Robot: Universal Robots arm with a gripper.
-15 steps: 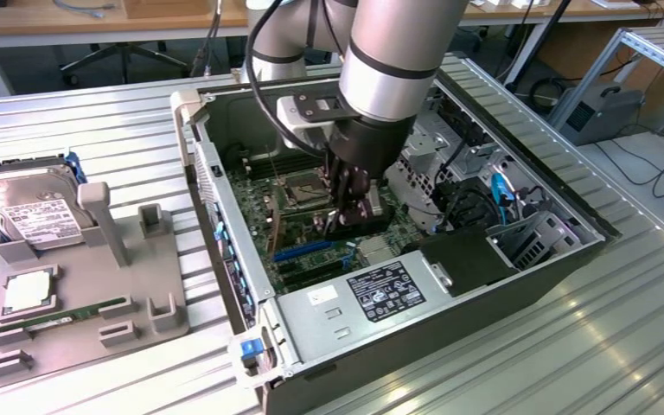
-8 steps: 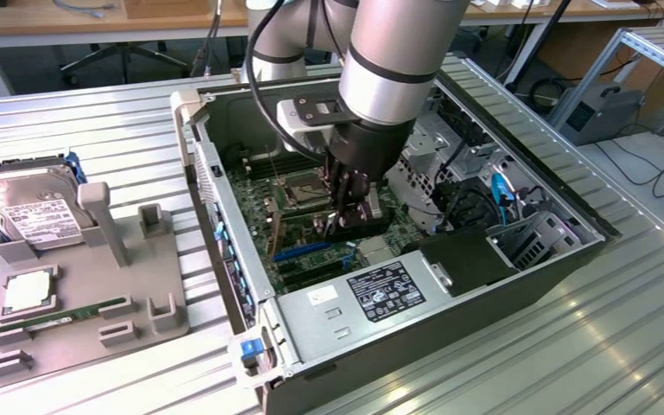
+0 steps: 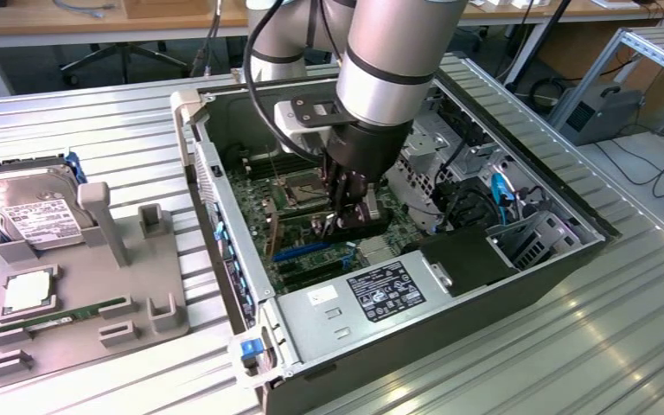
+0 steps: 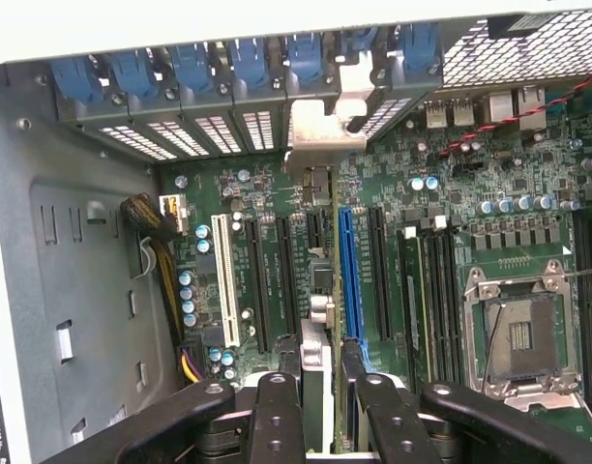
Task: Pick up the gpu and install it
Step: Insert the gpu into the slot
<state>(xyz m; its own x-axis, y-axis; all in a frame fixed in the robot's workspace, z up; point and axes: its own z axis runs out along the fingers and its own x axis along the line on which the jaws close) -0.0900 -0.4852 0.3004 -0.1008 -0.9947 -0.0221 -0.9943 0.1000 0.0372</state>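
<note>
**Card over the slots: risk of a crooked seat**

We see the claw (image 4: 320, 401) clamped on the gpu (image 4: 320, 290), edge-on inside the case (image 3: 344, 346), above the board (image 4: 451, 193) slots. If its bracket snags the rear frame, the card could tilt and miss the slot.

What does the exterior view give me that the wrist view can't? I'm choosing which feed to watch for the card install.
Exterior view alone: the arm reaching into the open computer case, the grey parts stand on the exterior view's left with a hard drive and a memory stick, and the power supply label.

Wrist view alone: the blue slot latches and the white slot.

Both: the gripper closed on the gpu, held edge-on above the motherboard.
</note>
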